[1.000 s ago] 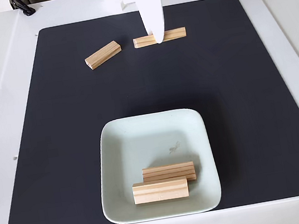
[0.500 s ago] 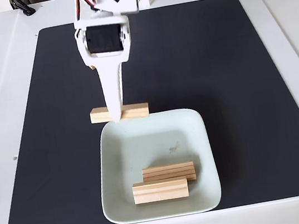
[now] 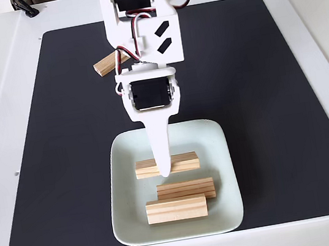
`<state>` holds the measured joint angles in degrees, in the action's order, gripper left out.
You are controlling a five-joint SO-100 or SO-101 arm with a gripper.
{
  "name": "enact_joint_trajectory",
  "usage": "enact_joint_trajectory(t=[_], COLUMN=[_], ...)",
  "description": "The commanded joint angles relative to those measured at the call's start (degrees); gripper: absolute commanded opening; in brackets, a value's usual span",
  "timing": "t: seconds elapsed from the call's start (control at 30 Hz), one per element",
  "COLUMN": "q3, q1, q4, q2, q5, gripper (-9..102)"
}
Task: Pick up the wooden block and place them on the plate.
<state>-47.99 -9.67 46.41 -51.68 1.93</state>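
Two blocks [image 3: 179,200] already lie on the plate [image 3: 123,185], just below the jaws. The jaws [image 3: 166,172] grip a third block [image 3: 183,161] over it. One block [image 3: 106,63] waits far behind.

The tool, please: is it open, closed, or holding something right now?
Tool: closed on a wooden block, held over the plate.

Lab-style test bench — white table [image 3: 3,122], black mat [image 3: 262,114], clamps [image 3: 24,8] at edges.
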Motion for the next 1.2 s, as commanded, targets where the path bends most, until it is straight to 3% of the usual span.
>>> enact_joint_trajectory(t=[0.0, 0.3, 0.6, 1.0, 1.17], q3=[2.4, 2.2, 2.4, 3.3, 3.3], q1=[-1.1, -1.8, -1.5, -1.4, -1.7], q4=[-1.1, -1.0, 4.5, 3.5, -1.9], q2=[-0.9, -0.9, -0.9, -0.7, -0.4], q5=[-0.3, -0.3, -0.2, -0.2, -0.3], gripper=[0, 0, 0, 0, -1])
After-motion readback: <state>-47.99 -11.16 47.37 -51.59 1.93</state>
